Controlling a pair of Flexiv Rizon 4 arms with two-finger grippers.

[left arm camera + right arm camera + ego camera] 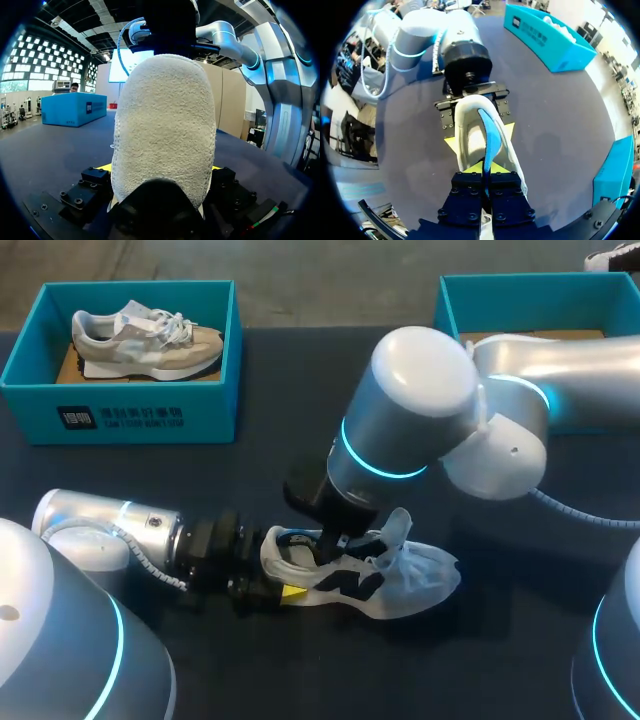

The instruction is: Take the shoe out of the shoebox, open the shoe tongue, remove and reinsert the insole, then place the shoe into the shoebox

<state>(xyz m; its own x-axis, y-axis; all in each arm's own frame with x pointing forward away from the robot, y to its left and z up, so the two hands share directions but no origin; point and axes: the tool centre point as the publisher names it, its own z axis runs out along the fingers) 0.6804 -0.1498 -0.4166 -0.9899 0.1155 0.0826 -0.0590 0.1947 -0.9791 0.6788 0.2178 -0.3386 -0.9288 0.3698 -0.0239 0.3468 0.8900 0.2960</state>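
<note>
A white sneaker (pixel 405 575) with a dark side logo lies on the dark table, toe pointing right. My left gripper (pixel 272 585) comes in low from the left, its yellow-tipped fingers (pixel 451 146) set wide against both sides of the heel. In the left wrist view the heel's fuzzy back (pixel 165 125) blocks nearly everything ahead. My right gripper (pixel 486 170) reaches down into the shoe opening (pixel 330 540) and is shut on the thin blue insole (pixel 488 137), which stands on edge and rises out of the shoe. The tongue (pixel 398 525) is folded up toward the toe.
A teal shoebox (pixel 120 415) at the back left holds a beige sneaker (pixel 145 340). A second teal box (pixel 520 290) stands at the back right, partly behind my right arm. Bare dark tabletop lies in front of the shoe.
</note>
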